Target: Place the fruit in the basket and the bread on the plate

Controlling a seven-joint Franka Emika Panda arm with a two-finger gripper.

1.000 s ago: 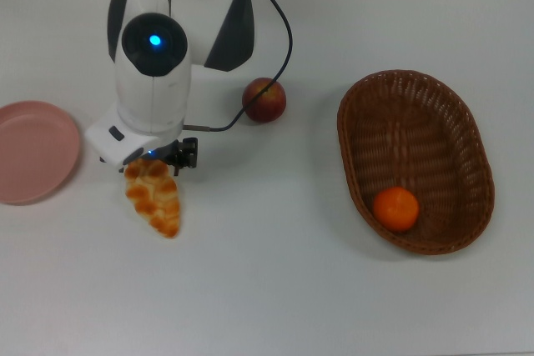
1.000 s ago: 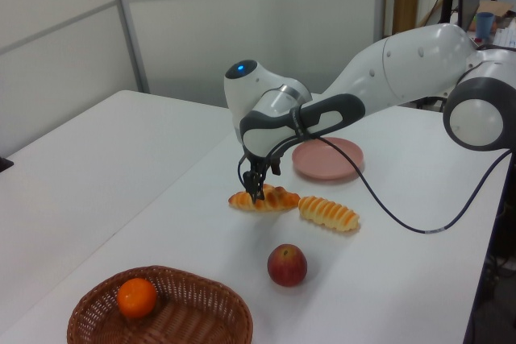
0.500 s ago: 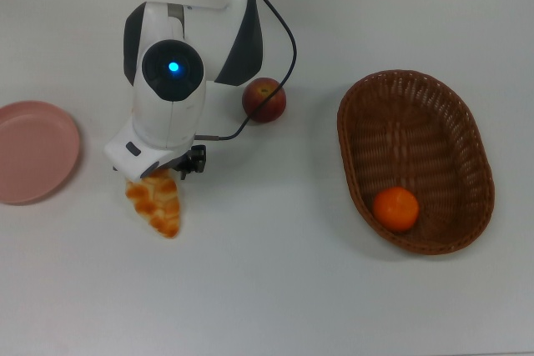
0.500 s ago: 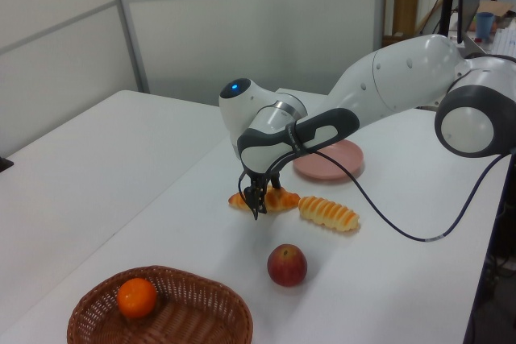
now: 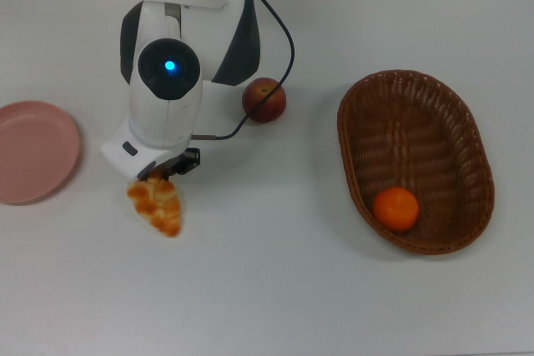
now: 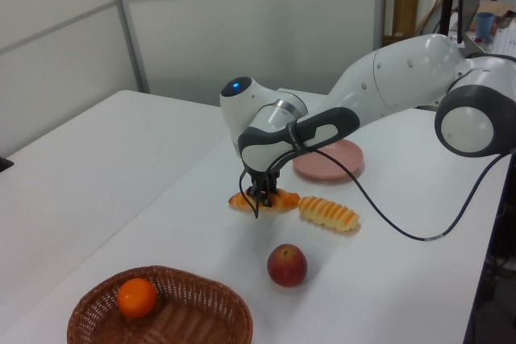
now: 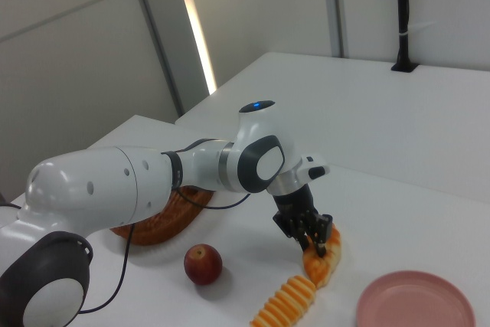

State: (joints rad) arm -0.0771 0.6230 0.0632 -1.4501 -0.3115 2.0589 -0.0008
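White worktop [image 5: 275,289] shows no writing. Robot jaws [image 6: 260,196] pinch the braided roll [image 5: 157,204]. Nearby lie the striped roll [image 6: 328,213], pink plate [image 5: 32,152] and apple [image 5: 264,99]. Mandarin [image 5: 395,208] sits in the basket [image 5: 455,114].

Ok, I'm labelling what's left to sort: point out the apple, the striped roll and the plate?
apple [image 6: 287,266]: left view, middle of its side.
striped roll [image 6: 328,213]: left view, mid-length on top.
plate [image 5: 33,152]: top view, centre of its bare floor.
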